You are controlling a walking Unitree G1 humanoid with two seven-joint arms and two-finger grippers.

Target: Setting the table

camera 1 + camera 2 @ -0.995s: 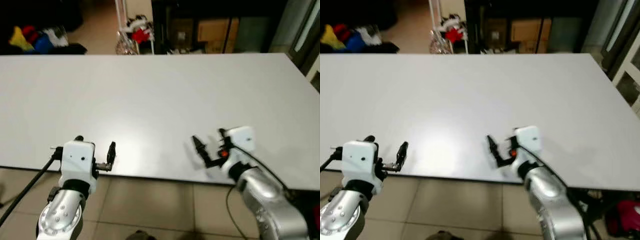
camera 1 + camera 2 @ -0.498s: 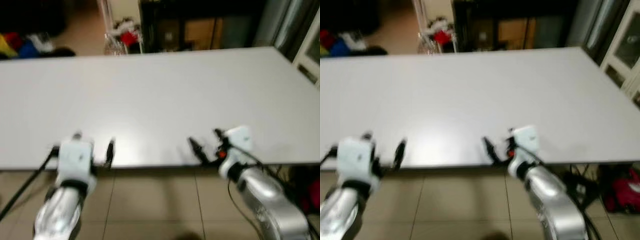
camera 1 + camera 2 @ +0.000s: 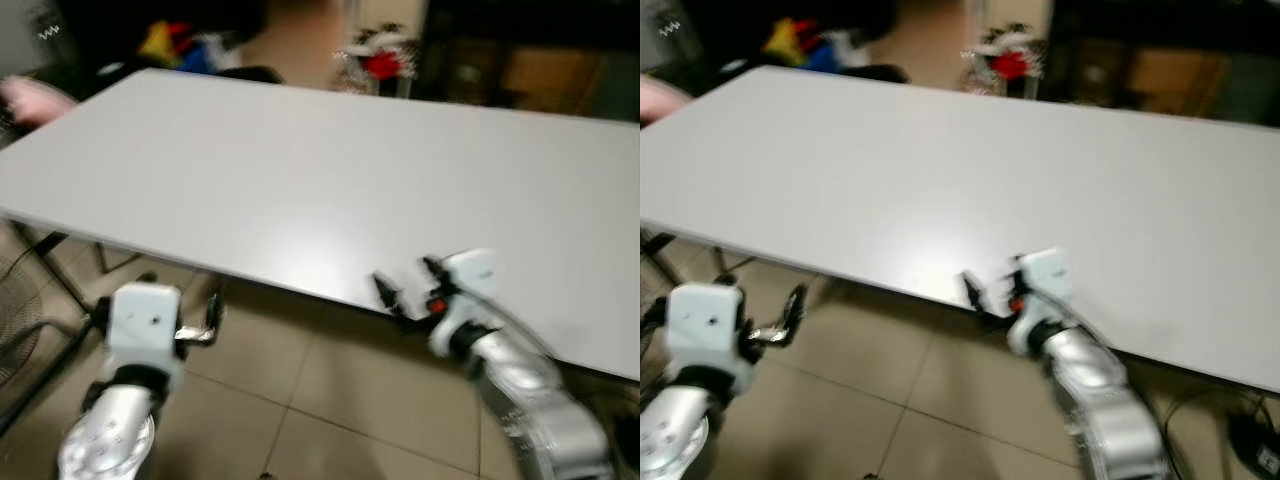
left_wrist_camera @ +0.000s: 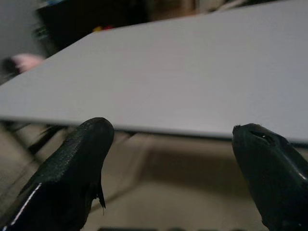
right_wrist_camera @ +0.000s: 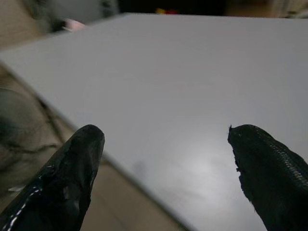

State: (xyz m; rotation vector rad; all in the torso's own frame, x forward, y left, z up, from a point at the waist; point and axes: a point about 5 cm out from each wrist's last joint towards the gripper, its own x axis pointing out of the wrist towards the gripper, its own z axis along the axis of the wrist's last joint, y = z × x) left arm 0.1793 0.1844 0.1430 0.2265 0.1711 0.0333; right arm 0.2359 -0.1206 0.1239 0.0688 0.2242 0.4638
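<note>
As the camera has swung left, white table (image 3: 300, 170) slants, left hand (image 3: 180, 318) off its edge, right hand (image 3: 403, 288) at edge, both spread.

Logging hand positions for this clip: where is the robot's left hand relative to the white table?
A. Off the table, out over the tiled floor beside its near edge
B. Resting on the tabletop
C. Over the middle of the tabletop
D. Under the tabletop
A: the left hand, fingers apart and empty, sits short of the table edge with floor tiles beneath it.
</note>
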